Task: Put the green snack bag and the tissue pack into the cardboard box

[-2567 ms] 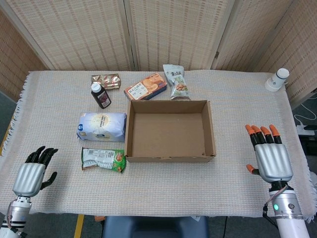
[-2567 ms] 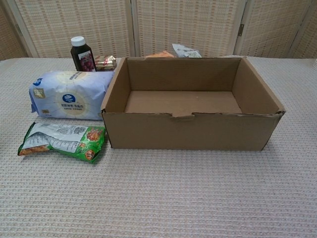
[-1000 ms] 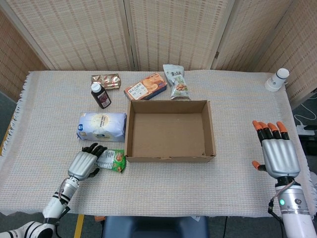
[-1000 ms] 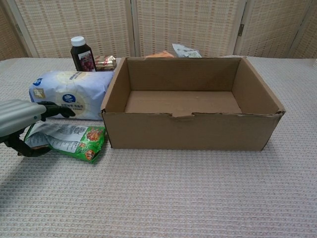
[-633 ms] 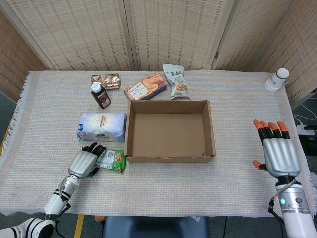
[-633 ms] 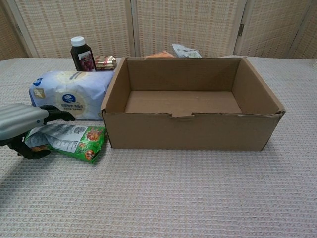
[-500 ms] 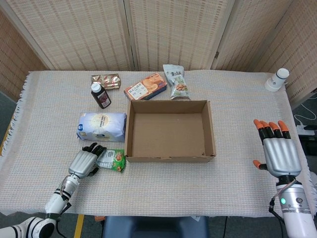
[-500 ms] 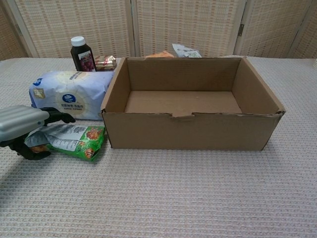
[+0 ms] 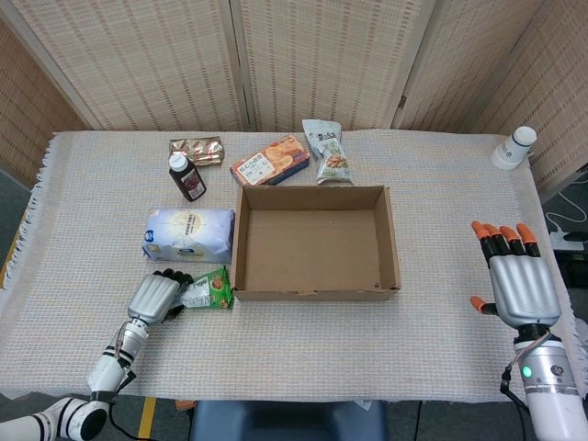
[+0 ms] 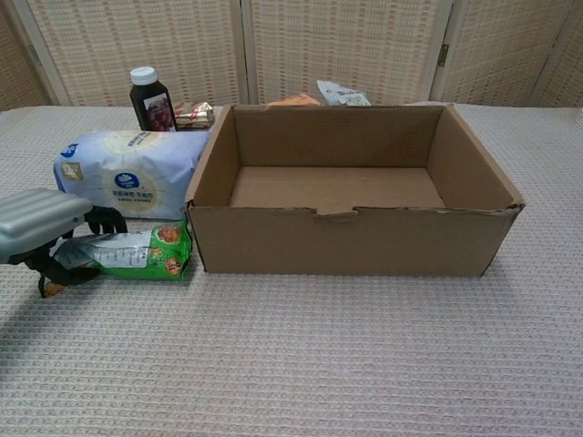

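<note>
The green snack bag (image 9: pixel 208 290) (image 10: pixel 138 250) lies just left of the open cardboard box (image 9: pixel 317 294) (image 10: pixel 355 242), near its front left corner. My left hand (image 9: pixel 154 298) (image 10: pixel 38 224) grips the bag's left end, fingers curled over the far side and thumb on the near side, and the bag stands partly on edge. The blue and white tissue pack (image 9: pixel 188 234) (image 10: pixel 127 173) lies flat behind the bag, against the box's left wall. My right hand (image 9: pixel 519 280) hovers open at the table's right edge, fingers straight, holding nothing. Nothing lies inside the box.
Behind the box are a dark bottle (image 9: pixel 186 176) (image 10: pixel 152 98), a gold foil packet (image 9: pixel 197 149), an orange biscuit box (image 9: pixel 269 160) and another snack bag (image 9: pixel 328 152). A white container (image 9: pixel 514 147) stands at the far right corner.
My left hand came in from the table's front left to the green bag and closed on its left end. The bag has tipped up and bunched narrower. The right hand barely moved.
</note>
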